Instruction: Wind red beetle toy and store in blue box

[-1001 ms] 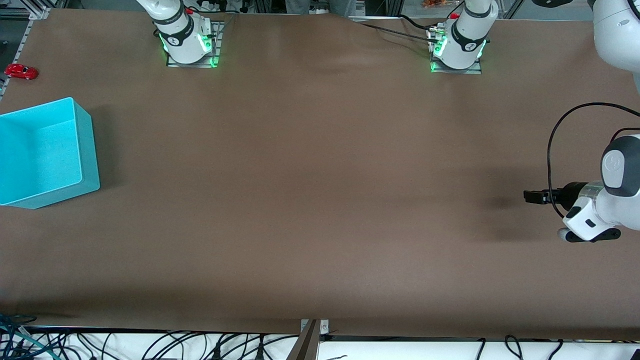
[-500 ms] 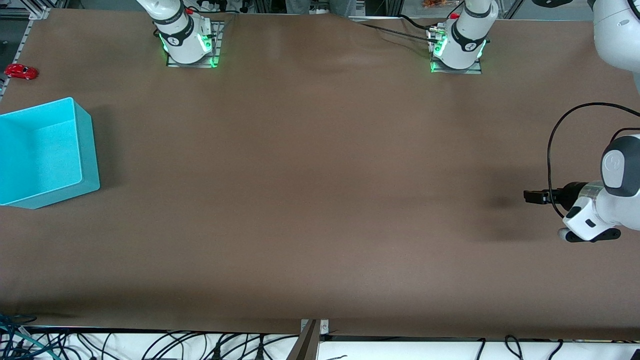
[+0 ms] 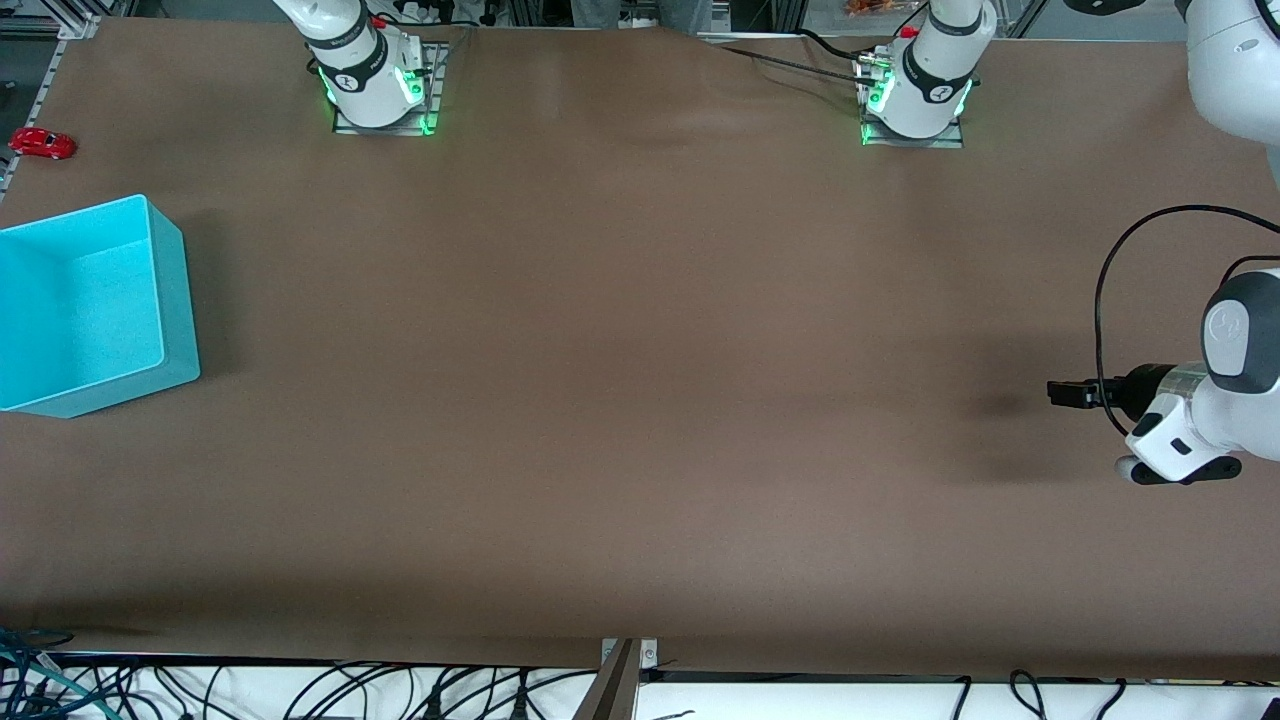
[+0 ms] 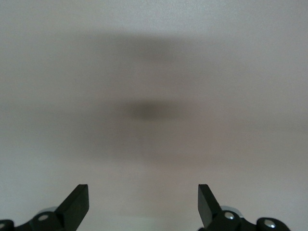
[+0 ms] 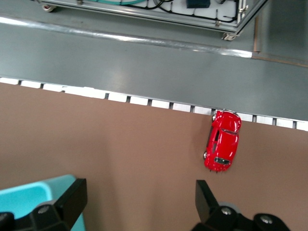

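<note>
The red beetle toy stands on the brown table by the edge at the right arm's end, farther from the front camera than the blue box. The box is turquoise, open-topped and holds nothing. The front view does not show my right gripper. In the right wrist view it hangs open over bare table, with the toy ahead of one finger and a corner of the box by the other. My left gripper is open over bare table at the left arm's end, where the left arm waits.
Both arm bases stand along the table edge farthest from the front camera. A black cable loops from the left arm's wrist. Past the table edge beside the toy lies grey floor. Cables hang below the nearest edge.
</note>
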